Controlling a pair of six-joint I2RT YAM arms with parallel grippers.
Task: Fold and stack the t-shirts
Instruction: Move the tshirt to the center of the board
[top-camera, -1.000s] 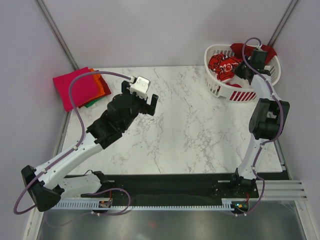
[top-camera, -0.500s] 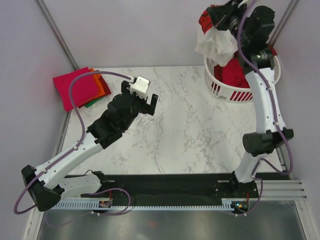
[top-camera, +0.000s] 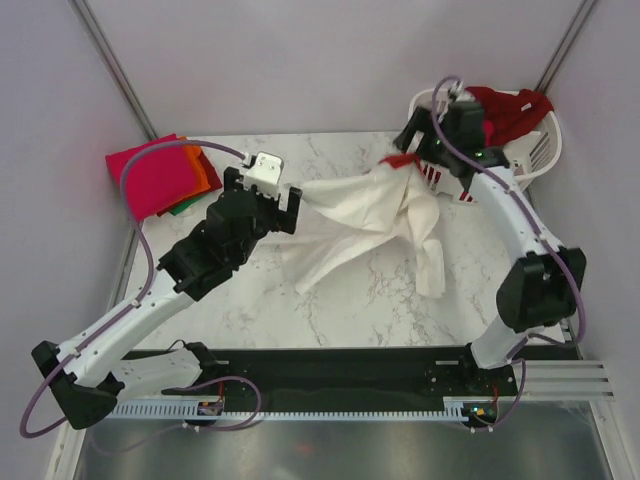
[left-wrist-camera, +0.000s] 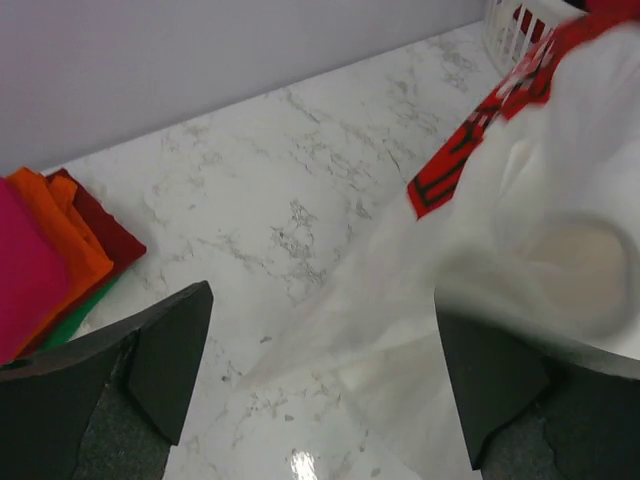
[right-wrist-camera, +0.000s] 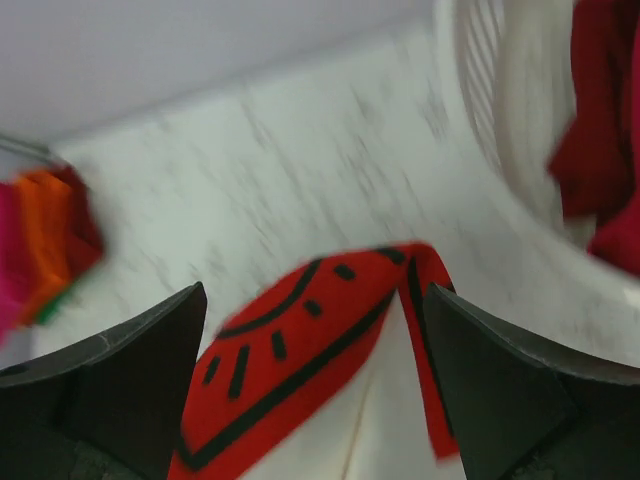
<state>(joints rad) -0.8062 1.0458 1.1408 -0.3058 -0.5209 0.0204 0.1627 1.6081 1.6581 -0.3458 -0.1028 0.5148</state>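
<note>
Near strip of the white marble table (top-camera: 350, 310) is bare: room to spread cloth. Over mid-table, the cream-white t-shirt with red-and-black collar (top-camera: 360, 215) is falling through the air, not yet folded. The left gripper (top-camera: 264, 190) sits at its left edge, fingers wide apart, holding nothing. The right gripper (right-wrist-camera: 315, 300) hangs over the collar, equally spread and empty. Far left, the folded stack topped magenta-pink (top-camera: 155, 175) overhangs the table edge. Far right, the white slatted plastic basket (top-camera: 535, 150) holds a dark red t-shirt (top-camera: 505, 105), unfolded.
</note>
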